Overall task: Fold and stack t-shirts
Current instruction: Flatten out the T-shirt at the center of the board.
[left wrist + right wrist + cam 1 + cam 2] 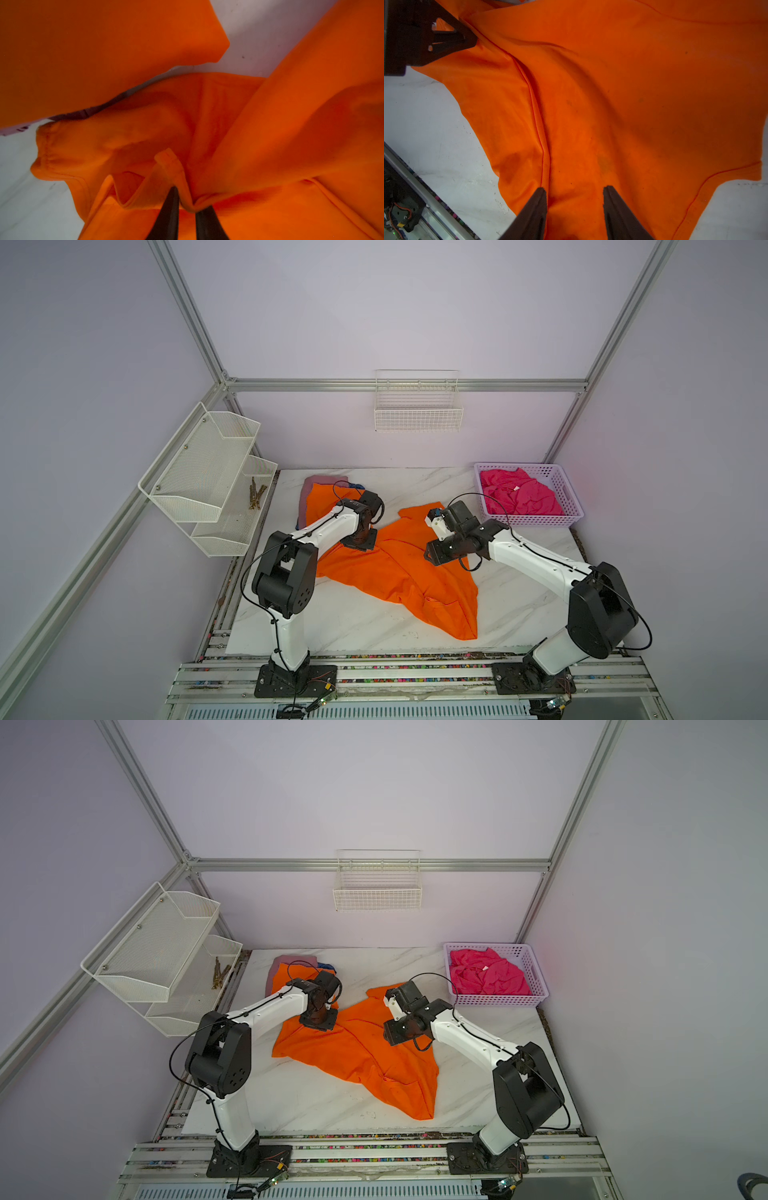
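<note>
A bright orange t-shirt (399, 572) (365, 1048) lies spread and rumpled across the middle of the marble table. My left gripper (190, 199) points down at its back left part and is shut on a raised fold of the hem (172, 166). My right gripper (574, 188) is open just above the shirt's middle (612, 104), with nothing between its fingers. At the back left lies a pile: a second orange t-shirt (322, 502) on top, a mauve-pink one (320, 481) and a blue one (356, 486) peeking out beneath. A hot pink t-shirt (519, 493) lies crumpled in the basket.
The lavender plastic basket (536, 522) stands at the back right corner. A white mesh shelf (208, 472) hangs on the left frame and a wire basket (417, 414) on the back wall. Bare marble (332, 622) shows in front of the shirt.
</note>
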Tool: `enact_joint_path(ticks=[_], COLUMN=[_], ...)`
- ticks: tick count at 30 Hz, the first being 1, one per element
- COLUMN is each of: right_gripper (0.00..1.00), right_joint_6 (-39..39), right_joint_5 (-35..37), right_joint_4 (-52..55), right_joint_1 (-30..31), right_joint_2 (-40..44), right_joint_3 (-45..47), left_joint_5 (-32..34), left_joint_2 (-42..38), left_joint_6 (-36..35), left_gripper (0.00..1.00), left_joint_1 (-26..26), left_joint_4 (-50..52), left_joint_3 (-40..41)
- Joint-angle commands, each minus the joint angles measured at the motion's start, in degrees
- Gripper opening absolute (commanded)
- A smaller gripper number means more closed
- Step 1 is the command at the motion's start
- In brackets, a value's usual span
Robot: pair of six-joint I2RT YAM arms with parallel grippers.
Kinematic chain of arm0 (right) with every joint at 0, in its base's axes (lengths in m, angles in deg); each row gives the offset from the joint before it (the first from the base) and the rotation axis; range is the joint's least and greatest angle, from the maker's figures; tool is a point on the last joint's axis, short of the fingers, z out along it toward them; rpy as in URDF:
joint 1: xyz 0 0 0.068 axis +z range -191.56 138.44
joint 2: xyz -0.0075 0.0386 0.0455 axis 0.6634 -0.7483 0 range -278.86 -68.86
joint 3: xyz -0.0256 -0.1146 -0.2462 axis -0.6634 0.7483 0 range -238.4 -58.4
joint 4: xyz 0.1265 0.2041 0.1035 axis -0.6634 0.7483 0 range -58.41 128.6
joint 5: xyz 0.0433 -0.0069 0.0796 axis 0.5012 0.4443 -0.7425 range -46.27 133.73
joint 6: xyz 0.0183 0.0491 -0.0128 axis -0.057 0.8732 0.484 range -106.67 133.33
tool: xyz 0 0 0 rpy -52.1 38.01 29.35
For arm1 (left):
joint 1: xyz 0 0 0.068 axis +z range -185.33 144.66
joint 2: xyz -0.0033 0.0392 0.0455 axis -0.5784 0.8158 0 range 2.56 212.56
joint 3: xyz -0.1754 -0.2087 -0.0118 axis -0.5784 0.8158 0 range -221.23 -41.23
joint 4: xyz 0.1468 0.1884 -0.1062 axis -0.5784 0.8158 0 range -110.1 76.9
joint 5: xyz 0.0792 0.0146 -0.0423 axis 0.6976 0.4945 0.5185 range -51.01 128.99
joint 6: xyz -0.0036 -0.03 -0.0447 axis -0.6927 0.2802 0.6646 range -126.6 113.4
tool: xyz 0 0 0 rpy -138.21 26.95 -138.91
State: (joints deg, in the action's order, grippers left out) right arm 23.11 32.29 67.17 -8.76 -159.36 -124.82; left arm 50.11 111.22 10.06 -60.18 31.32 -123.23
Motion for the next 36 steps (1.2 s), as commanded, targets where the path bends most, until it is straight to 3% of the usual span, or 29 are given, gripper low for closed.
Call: enact_joint_path(ticks=[1, 12, 22, 24, 26, 36], right_gripper=[0.50, 0.50, 0.50, 0.50, 0.50, 0.49], right_joint_6=[-0.4, -0.6, -1.7, -2.0, -2.1, -2.5], right_joint_5=[0.5, -0.7, -2.8, -3.0, -3.4, -5.1], right_joint_4=[0.4, -0.5, -1.8, -1.8, -1.8, -2.1], right_joint_1=[0.3, 0.3, 0.4, 0.4, 0.4, 0.7], right_joint_2=[1.8, 1.0, -1.9, -2.9, -4.0, -5.6], right_joint_3=[0.1, -0.3, -1.5, -2.5, -3.8, -5.9], left_joint_5=[-0.3, 0.8, -0.7, -2.4, -3.4, -5.8], left_joint_2=[0.3, -9.7, -30.7, -34.1, -36.6, -35.3], left_joint_6=[-0.3, 3.5, 12.6, 14.6, 16.6, 18.8], left_gripper=[0.01, 0.00, 0.00, 0.10, 0.12, 0.17], left_joint_1=[-0.2, -0.4, -4.7, -5.1, -5.5, -7.6], left_joint_4=[-1.2, 2.2, 11.7, 12.1, 12.2, 13.3], left_joint_3=[-0.3, 3.2, 8.3, 11.0, 14.1, 18.0])
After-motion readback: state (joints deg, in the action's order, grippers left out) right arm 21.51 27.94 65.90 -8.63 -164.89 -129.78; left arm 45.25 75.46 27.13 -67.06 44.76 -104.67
